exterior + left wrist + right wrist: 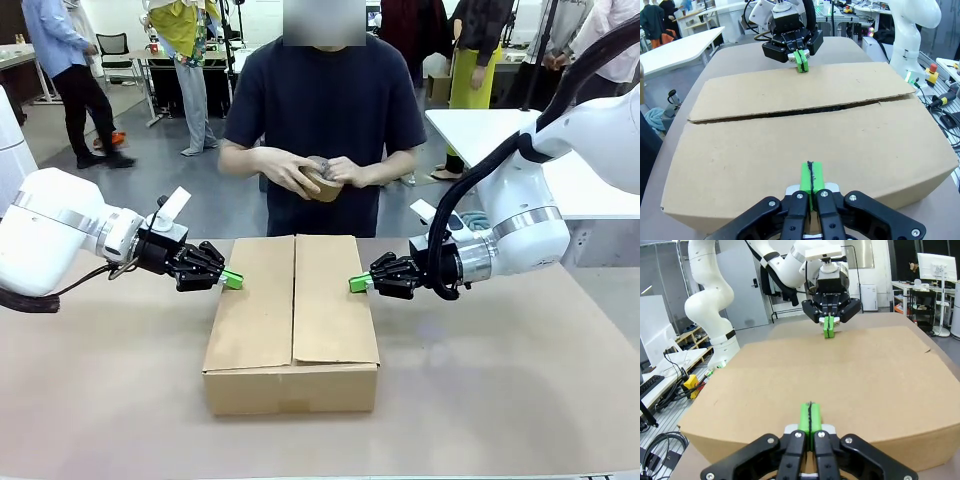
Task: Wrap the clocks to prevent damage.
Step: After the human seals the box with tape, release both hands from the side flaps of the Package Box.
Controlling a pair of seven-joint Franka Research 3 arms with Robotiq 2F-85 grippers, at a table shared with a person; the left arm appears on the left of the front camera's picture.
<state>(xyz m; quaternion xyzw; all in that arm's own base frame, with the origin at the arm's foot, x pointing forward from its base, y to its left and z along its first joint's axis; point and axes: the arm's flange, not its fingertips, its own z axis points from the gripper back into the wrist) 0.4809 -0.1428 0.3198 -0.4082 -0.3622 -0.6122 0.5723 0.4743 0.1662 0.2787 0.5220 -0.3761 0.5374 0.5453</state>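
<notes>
- Taping the box shut is the step in hand, and the person across the table (pixel 120 400) is doing it. The person's hands (pixel 290 170) hold a roll of brown packing tape, up at the chest and well back from the box (pixel 293 320).
- The left gripper (pixel 232 280) has its green fingers pressed together with nothing between them. Its tip sits at the left edge of the box top.
- The right gripper (pixel 358 284) is the same: fingers together, nothing held, tip at the right edge of the box top.
- From the wrist views each tip lies low over its own flap. I cannot tell if they press down or just touch.
- The box is closed, with the left flap (pixel 255 300) and the right flap (pixel 335 300) meeting along a thin crack down the middle.
- Next move, I think: the tape has to be laid along the crack, and the flaps must stay down so the box can be taped shut — so the grippers would need to stay put and hold down a flap each.
- The count:
  - one box
  - two flaps
  - two grippers
  - one roll of tape
  - two hands on it
</notes>
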